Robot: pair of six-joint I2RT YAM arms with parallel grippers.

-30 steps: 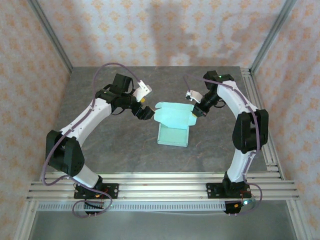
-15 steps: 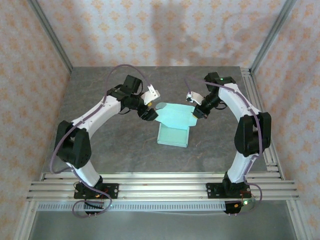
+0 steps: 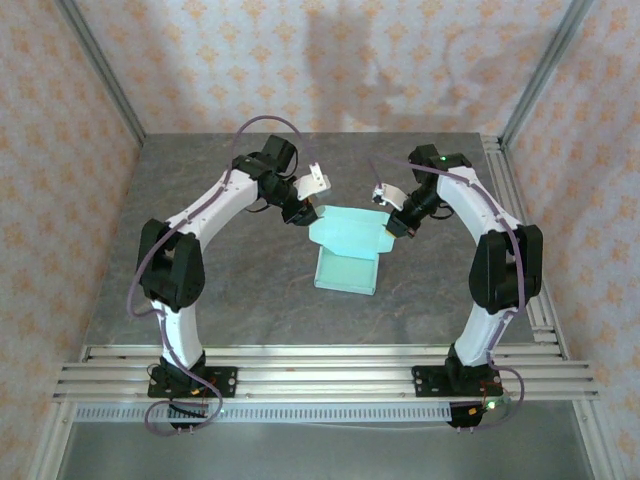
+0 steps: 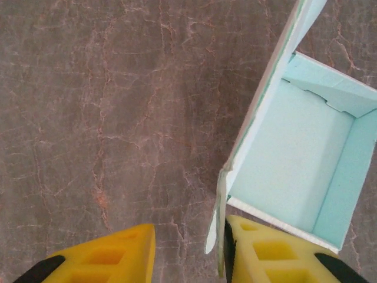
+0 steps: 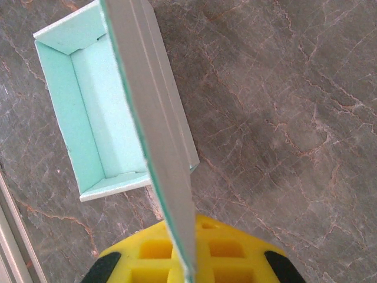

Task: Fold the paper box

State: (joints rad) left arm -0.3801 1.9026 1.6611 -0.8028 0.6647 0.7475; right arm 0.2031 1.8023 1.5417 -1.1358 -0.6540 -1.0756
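Two pincers are set at the box, which lies near the middle of the counter, a little toward its near edge. The tray is open upward and the lid is raised over its far side.

The right pincer is closed on the lid's right-hand edge; in the right wrist view the thin panel is seen clamped edge-on between the yellow pads. The left pincer is open, with a gap left between its fingers. The side flap at the lid's left end stands between them, against one finger and apart from the other, so nothing is gripped by it.

The card is judged very light, thin and easily creased, and it would be bent or slid across the smooth counter by a small push. Hold is best taken on a flap's free edge, away from the scored fold, with the tray steadied while the flap is turned in.
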